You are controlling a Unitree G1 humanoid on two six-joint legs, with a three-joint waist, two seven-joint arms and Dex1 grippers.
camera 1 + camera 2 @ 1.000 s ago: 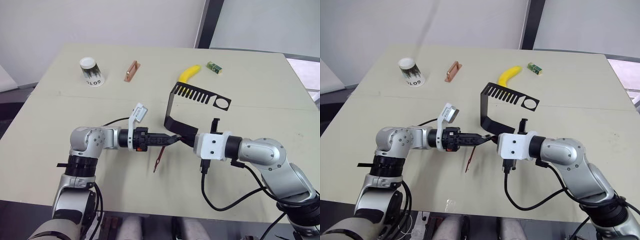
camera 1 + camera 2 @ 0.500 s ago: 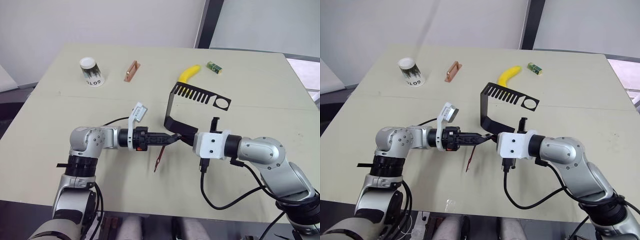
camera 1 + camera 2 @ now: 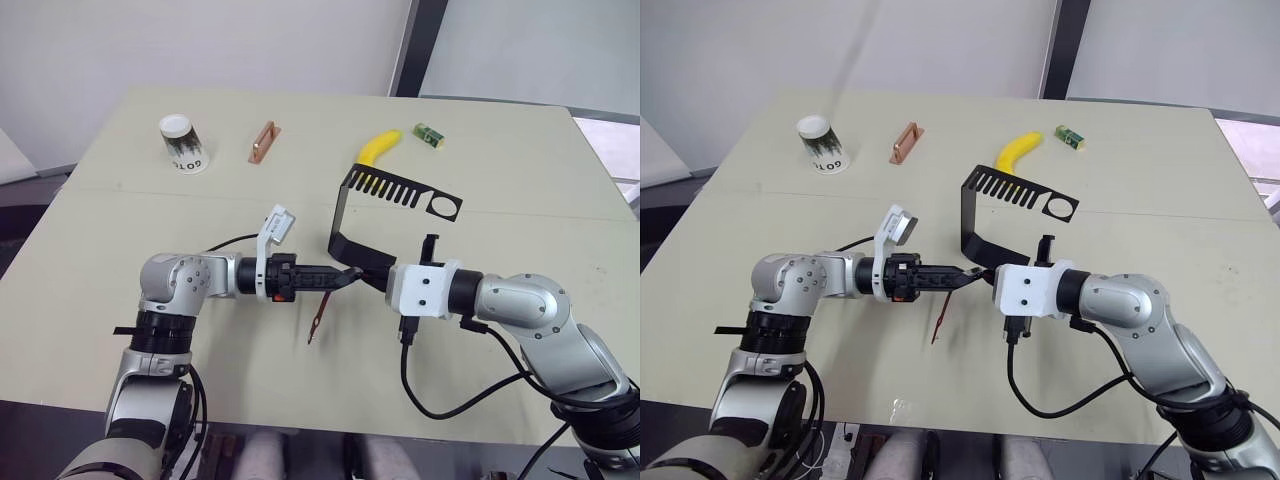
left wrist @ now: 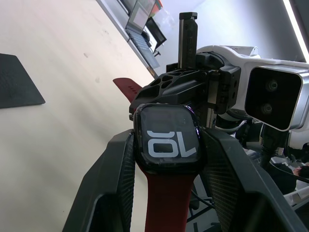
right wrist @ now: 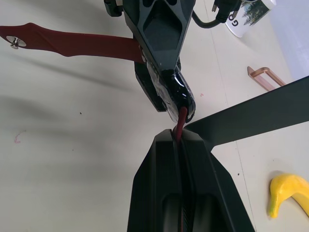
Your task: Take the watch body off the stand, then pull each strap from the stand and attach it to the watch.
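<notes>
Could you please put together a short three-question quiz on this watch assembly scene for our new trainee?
1. True or false: the watch body is still on the stand.
2. What does the right gripper pinch? A) the banana B) a maroon strap C) the copper bar
3. Fill in: the strap already on the watch hangs from the ____ gripper.

Key: 1. False, it sits between the left gripper's fingers. 2. B, the second strap, its end at the watch. 3. left.

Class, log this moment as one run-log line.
left end effector: holds watch body | right end effector: pinches second strap at watch | first strap: hanging
</notes>
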